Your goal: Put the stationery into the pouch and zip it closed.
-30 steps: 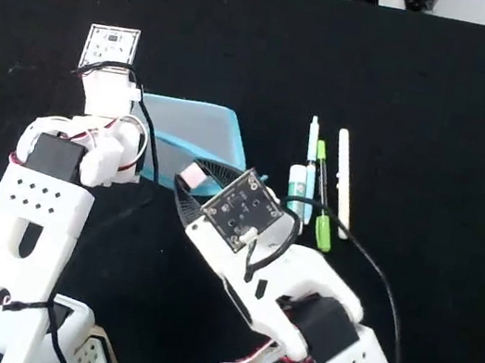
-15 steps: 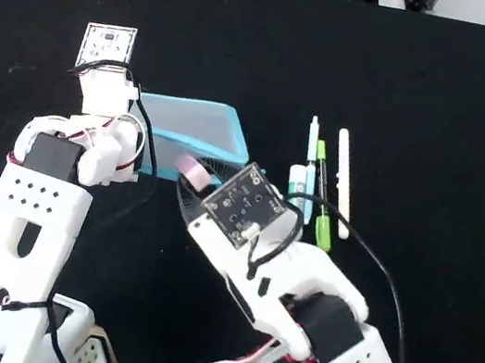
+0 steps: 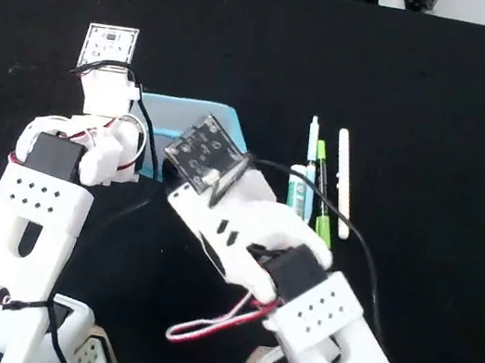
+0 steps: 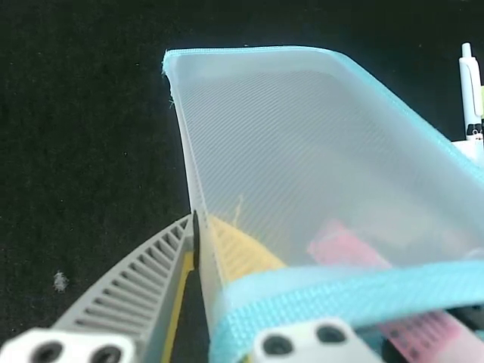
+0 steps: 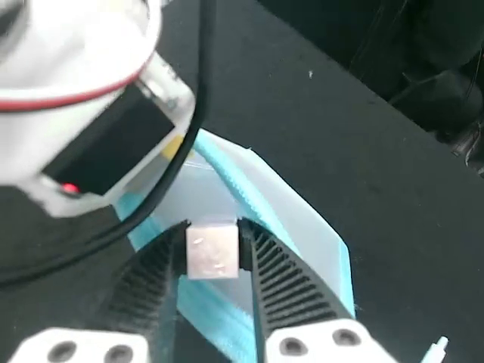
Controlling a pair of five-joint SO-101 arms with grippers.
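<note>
Several pens (image 3: 344, 176) parallel, pointing away | right hand (image 5: 212, 236) pinches eraser (image 5: 212, 253) over pouch (image 5: 295, 215) | left hand (image 4: 198, 249) clamps pouch

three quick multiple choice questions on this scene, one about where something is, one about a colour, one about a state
1. Where is the pink block?
A) flat on the table
B) between the right gripper's fingers, above the pouch
C) on a shelf

2. What colour is the pouch's edging?
A) red
B) black
C) light blue

3. What is the left gripper doing?
A) shut on the pouch's wall
B) open, touching nothing
C) shut on a pen

Answers:
1 B: the right wrist view shows the block pinched over the pouch's mouth.
2 C: a light blue band runs along the rim.
3 A: the left wrist view shows the mesh wall pinched between its fingers.
</note>
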